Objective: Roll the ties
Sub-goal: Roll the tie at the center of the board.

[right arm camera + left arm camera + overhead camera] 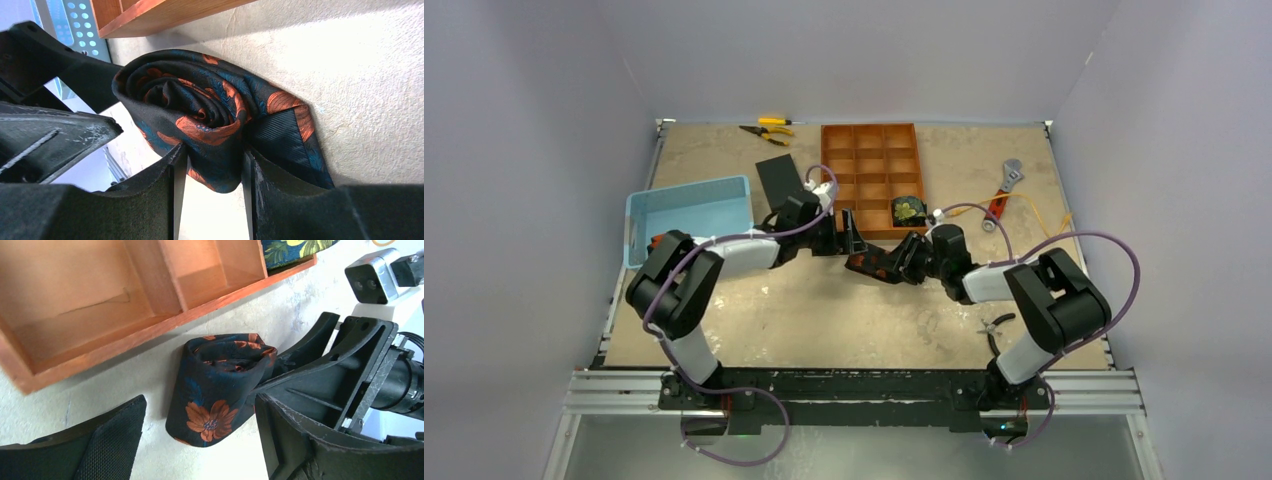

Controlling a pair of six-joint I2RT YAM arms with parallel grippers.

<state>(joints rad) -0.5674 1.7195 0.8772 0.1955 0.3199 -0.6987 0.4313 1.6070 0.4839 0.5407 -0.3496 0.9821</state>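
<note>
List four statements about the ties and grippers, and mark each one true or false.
1. The right gripper is pinching the rolled orange-flowered tie. True.
2. That tie sits inside the wooden tray. False: it lies on the table, just in front of the tray.
3. The left gripper is open. True.
4. The wooden tray holds no ties. False: a green-patterned roll sits in one compartment.
</note>
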